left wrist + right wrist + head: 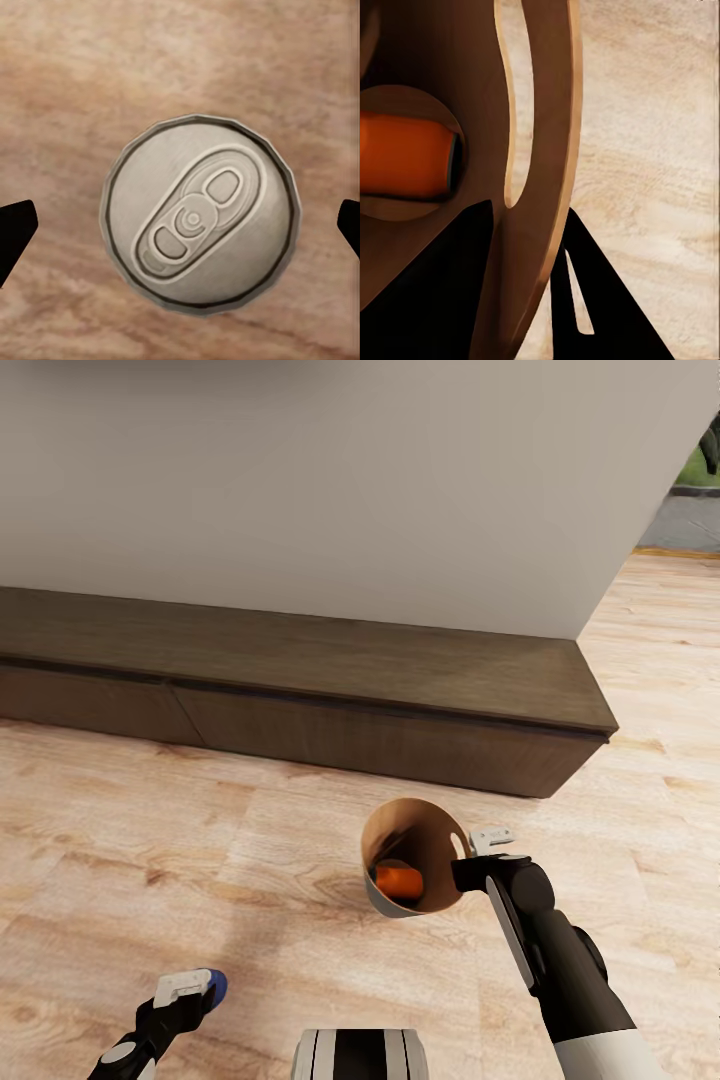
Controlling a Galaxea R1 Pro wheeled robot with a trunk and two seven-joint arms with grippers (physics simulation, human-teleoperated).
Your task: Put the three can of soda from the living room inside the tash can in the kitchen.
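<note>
Presently, scene: the robot stood on the light wood plank floor (200, 830), facing a low dark wood bench (300, 690) along a pale wall (300, 480).
Bin: the tash can (395, 905) was off the floor, tipped so its tan-brown inside faced the head camera, near the bench's right end.
Right gripper (470, 857): clamped on the bin's rim beside the handle slot; in the right wrist view one finger lay inside the wall (427, 300) and one outside.
Can in bin: one orange can (398, 880) lay on its side at the bottom, its long axis across the bin floor.
Blue can (217, 986): at the left gripper's tip in the head view, low and left of the bin, well apart from it.
Left gripper (180, 232): its dark fingertips stood at either side of the can's silver top (199, 222), with plank showing between each tip and the can; apart, not closed on it.
Key relation: the can stood upright straight beyond the left claw, its long axis pointing along the fingers, so the left arm was the one placed for it.
Next move, as a judgement: lower and close on the can, then carry it right to the bin's mouth.
Third can: I could not tell where it was.
</note>
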